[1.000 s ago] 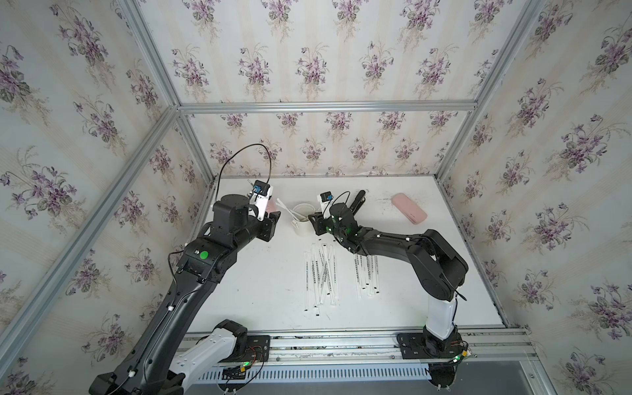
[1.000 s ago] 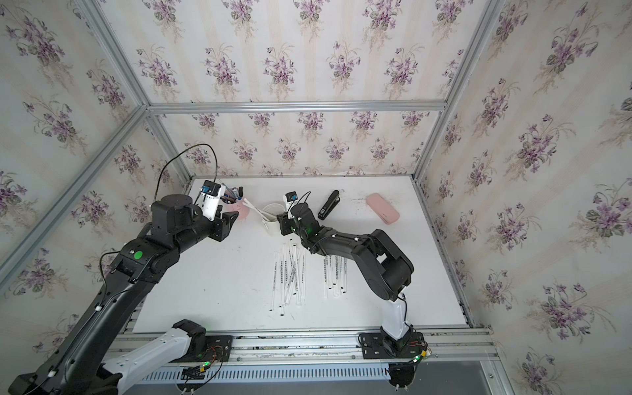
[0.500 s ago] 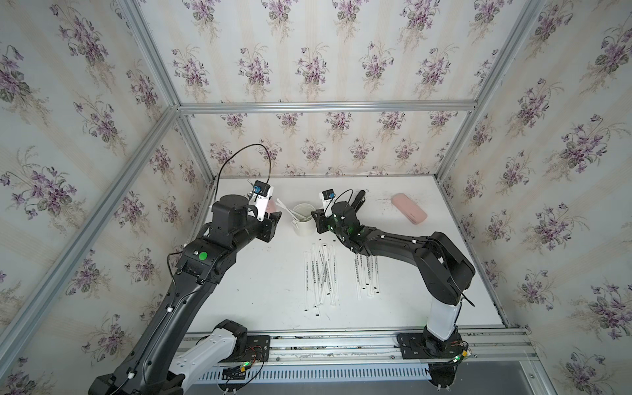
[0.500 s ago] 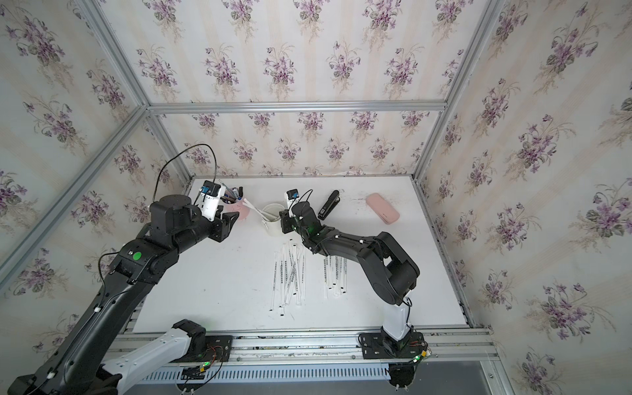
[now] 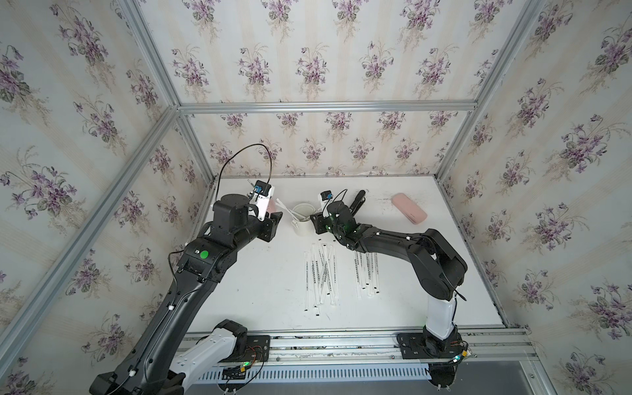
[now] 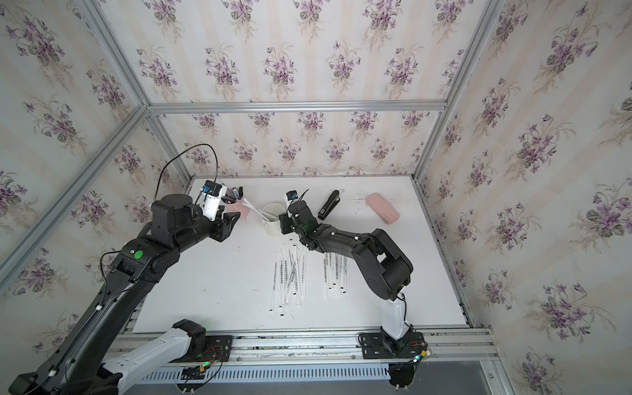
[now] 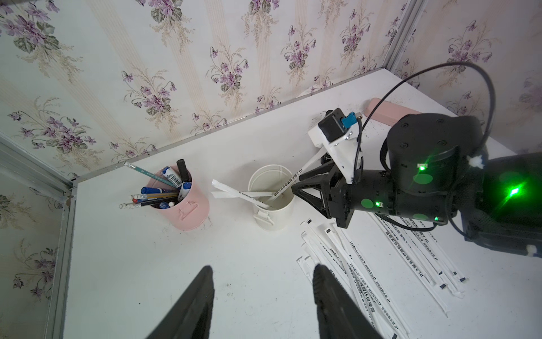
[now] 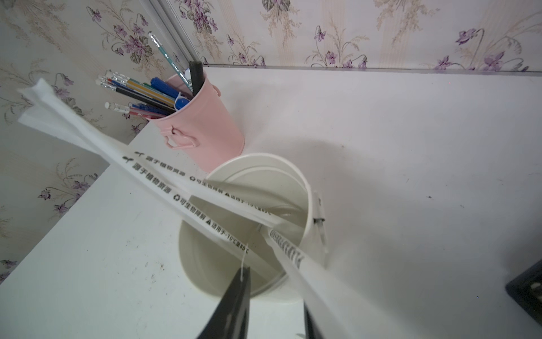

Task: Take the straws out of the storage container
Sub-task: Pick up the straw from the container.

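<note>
Across the white table, loose straws are lying in two batches in front of the storage container, which is standing upright toward the rear with three more leaning inside. The left gripper is hovering empty near it, fingers half open. The right gripper is hanging at the rim, jaws parted around one leaning straw. A skewed close risks tipping the light container or crumpling the paper wrapper.

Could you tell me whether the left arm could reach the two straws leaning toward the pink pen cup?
Probably yes: the left tool hangs open over bare table facing the white bucket, the two straws lean out unobstructed, and the right tool is at the bucket's far rim.
</note>
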`<state>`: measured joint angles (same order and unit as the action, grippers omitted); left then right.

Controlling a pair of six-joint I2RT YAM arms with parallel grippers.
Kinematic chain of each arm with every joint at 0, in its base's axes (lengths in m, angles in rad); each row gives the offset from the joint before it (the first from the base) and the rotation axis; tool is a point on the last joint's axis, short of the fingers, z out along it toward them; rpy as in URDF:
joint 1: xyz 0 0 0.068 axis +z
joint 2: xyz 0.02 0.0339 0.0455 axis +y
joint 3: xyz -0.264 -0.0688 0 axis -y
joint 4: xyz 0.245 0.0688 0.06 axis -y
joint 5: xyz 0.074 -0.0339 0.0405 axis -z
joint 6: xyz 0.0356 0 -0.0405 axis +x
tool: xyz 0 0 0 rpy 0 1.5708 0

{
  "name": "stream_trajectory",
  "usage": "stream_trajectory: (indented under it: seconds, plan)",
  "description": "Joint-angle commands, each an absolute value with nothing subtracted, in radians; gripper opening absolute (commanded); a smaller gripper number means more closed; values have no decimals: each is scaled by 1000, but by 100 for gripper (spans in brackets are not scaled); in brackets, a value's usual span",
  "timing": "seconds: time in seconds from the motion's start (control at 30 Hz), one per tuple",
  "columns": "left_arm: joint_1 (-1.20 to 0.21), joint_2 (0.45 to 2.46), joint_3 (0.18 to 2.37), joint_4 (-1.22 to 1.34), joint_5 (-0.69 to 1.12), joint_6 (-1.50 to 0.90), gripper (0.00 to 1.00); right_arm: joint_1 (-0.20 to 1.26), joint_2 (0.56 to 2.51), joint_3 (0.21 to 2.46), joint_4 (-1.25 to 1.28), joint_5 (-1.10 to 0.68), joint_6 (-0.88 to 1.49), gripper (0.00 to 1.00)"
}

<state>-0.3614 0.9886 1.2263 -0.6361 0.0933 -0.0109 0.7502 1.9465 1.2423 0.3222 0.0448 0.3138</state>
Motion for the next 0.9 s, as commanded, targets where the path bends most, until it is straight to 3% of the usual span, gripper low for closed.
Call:
stream_trajectory:
  seconds: [0.0, 0.23, 0.47, 0.87]
  plan:
    - [-359, 990, 1224, -613, 100, -12, 54, 733, 1961, 1268, 331, 43, 301, 32]
    - [-357, 992, 1224, -612, 107, -10, 58, 723, 1941, 1266, 361, 1, 269, 10]
    - [-357, 984, 1224, -612, 115, -11, 59, 725, 1891, 1282, 277, -24, 241, 0]
    - [-356, 974, 1226, -616, 115, -10, 59, 725, 1843, 1421, 62, -83, 210, 0]
